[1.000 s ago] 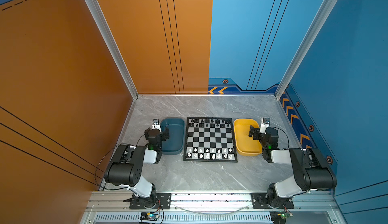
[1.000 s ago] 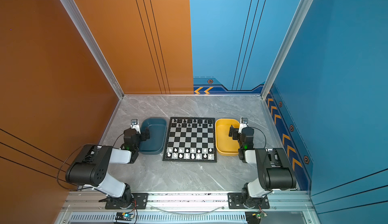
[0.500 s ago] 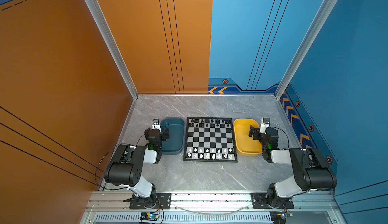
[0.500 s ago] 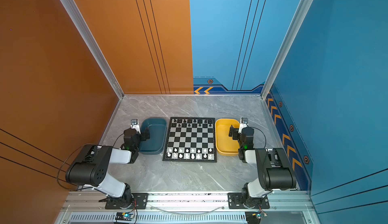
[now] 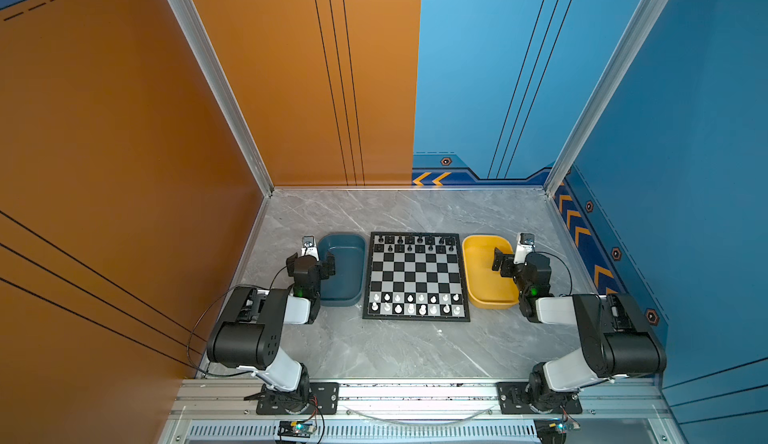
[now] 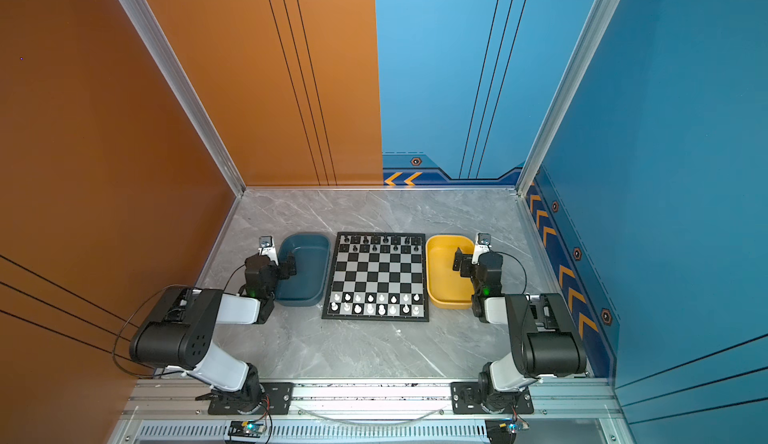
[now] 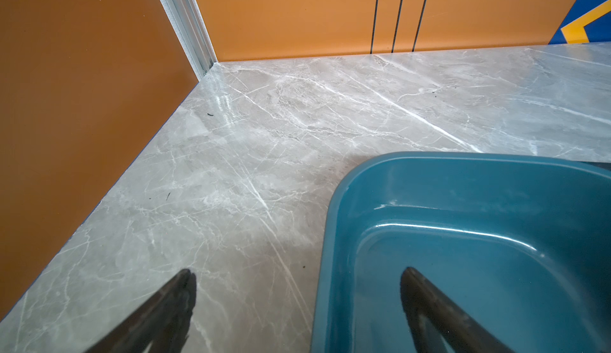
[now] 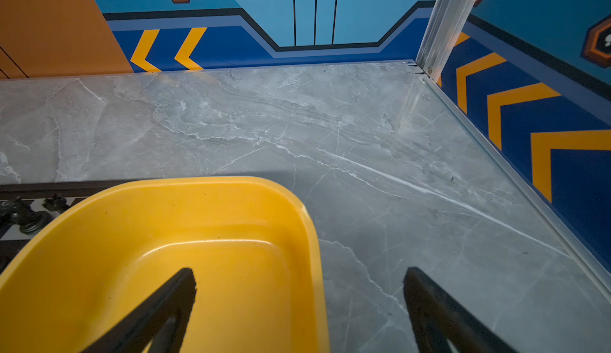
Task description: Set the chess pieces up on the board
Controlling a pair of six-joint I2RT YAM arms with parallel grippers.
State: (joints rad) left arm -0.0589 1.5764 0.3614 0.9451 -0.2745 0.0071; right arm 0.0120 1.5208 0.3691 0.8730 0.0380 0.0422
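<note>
The board [image 5: 415, 273] [image 6: 376, 273] lies flat in the middle of the marble table. Black chess pieces [image 5: 415, 243] fill its two far rows and white chess pieces [image 5: 415, 302] its two near rows. Two black pieces [image 8: 26, 215] also show in the right wrist view. My left gripper [image 5: 311, 259] [image 7: 297, 273] is open and empty, straddling the blue tray's outer rim. My right gripper [image 5: 517, 261] [image 8: 299, 273] is open and empty, straddling the yellow tray's outer rim. Neither gripper touches the board.
A dark blue tray [image 5: 345, 296] [image 7: 334, 219] sits left of the board and a yellow tray [image 5: 478, 296] [image 8: 307, 222] right of it; nothing shows inside either. Orange and blue walls close in the table on three sides.
</note>
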